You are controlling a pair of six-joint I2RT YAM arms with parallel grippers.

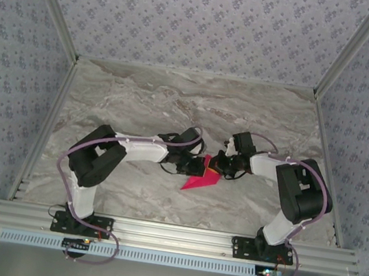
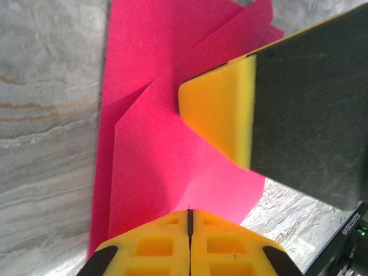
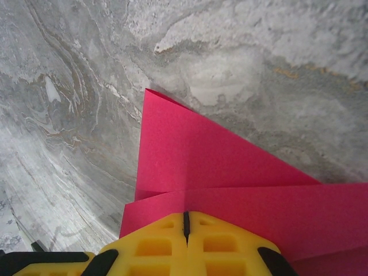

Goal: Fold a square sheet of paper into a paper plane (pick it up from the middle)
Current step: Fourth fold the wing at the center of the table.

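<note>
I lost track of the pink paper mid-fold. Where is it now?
In the top view the partly folded pink paper lies on the marble table near its middle, between the left gripper and the right gripper.

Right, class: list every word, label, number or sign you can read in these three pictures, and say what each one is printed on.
Small white lettering on the black casing, lower right of the left wrist view: too small and tilted to read.
pink paper: no print.
marble table: no print.
wallpaper: a repeating pattern, no words.
</note>
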